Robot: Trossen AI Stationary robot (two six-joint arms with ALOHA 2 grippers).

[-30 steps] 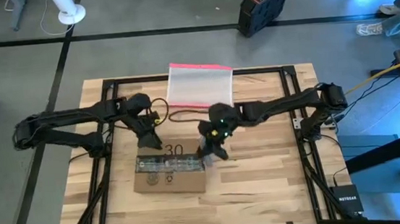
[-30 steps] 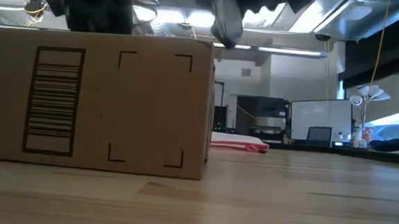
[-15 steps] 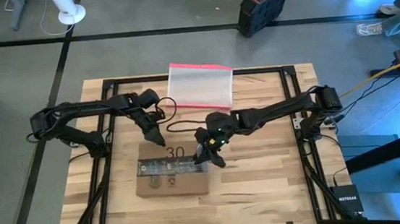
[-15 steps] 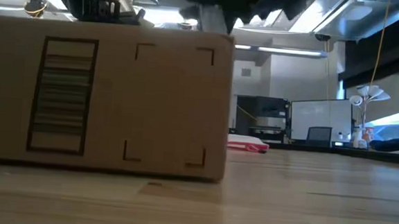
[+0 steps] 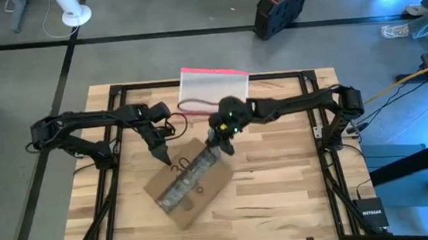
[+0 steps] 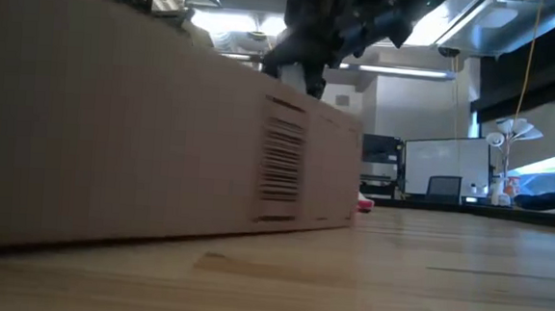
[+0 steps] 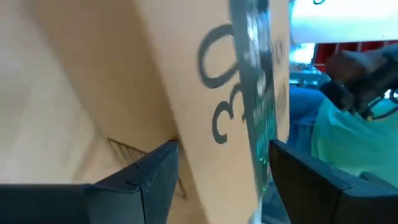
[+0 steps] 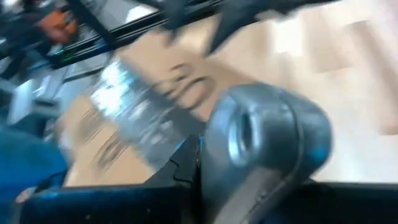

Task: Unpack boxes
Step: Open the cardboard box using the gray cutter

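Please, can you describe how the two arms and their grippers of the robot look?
Both arms are dark, nearly black, made of slim jointed segments, with cables running beside them. The left gripper has two flat, wedge-shaped black fingers. The right gripper sits below a wrist block with small green lights; in its wrist view a rounded, shiny grey metal part with a hole shows near the black fingers.

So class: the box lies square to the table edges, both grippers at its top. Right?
Not quite. The high view shows the box turned diagonally on the table. The left gripper and the right gripper are at its top.
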